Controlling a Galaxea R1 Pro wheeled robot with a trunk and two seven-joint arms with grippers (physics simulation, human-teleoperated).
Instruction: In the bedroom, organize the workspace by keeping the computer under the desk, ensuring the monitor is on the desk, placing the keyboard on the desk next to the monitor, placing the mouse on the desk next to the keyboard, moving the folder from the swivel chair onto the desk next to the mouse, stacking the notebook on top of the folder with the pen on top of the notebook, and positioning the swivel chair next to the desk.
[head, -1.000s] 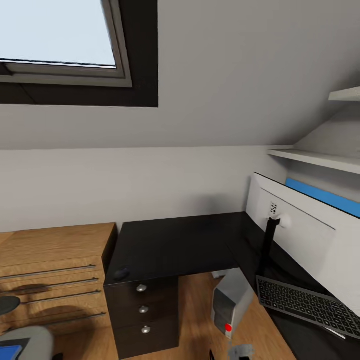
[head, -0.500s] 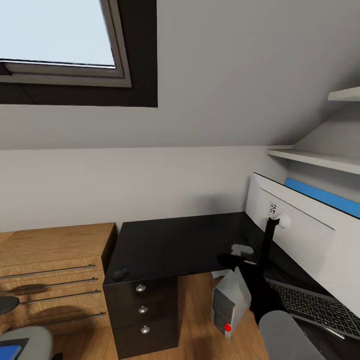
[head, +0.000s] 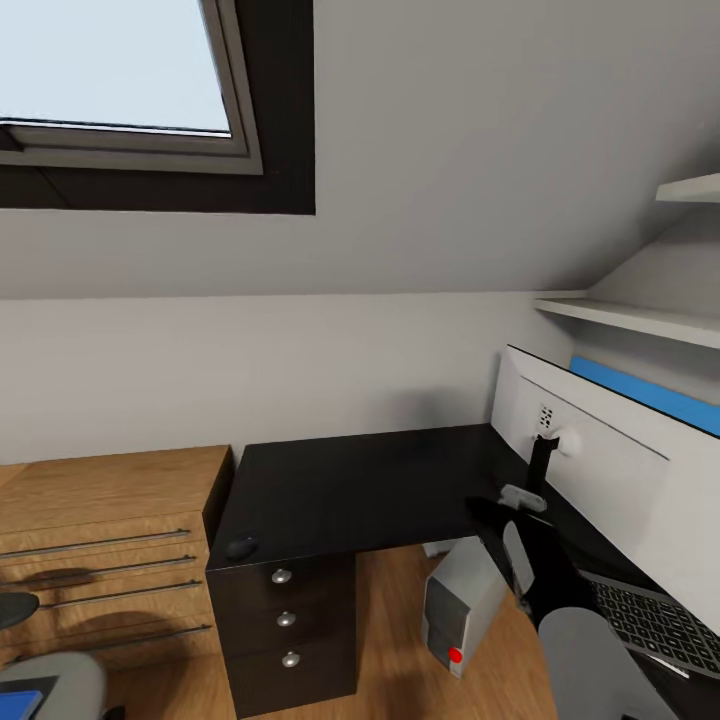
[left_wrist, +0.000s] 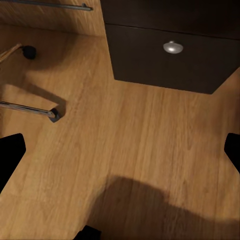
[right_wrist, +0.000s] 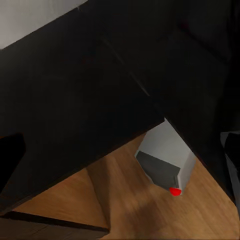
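At the far left of the head view, the grey seat of the swivel chair (head: 50, 682) shows at the bottom corner with a corner of the bright-blue folder (head: 20, 703) lying on it, well apart from the desk. Behind the chair stands a low light-wood chest of drawers (head: 110, 545) with long metal handles, under the skylight (head: 115, 65). Just right of it, the desk (head: 350, 490) begins with its glossy black top and a black drawer unit (head: 287, 620) with three round silver knobs. A small dark mouse (head: 242, 547) lies on the near left corner of the desk top, above the drawers.

In the left wrist view, the light wood floor (left_wrist: 130, 150) lies below, with one drawer knob (left_wrist: 173, 47) and a chrome chair leg ending in a caster (left_wrist: 52, 115). The left gripper's (left_wrist: 120, 150) black fingertips (left_wrist: 10, 155) sit at opposite edges of the picture, spread wide apart and holding nothing.

Further right, the silver-grey computer (head: 462, 600) stands tilted on the floor under the desk, its red button facing out; the right wrist view shows it too (right_wrist: 165, 160), below the desk edge (right_wrist: 75, 110). The right arm (head: 540, 570) reaches up over the desk in front of it; the right gripper's (right_wrist: 120, 150) dark tips are set wide apart, with nothing between them.

At the right, the monitor (head: 620, 480) stands on the desk on its black stand, white back showing. The keyboard (head: 655, 625) lies on the desk just beside it, partly hidden by the arm. White wall shelves (head: 640, 318) hang above.
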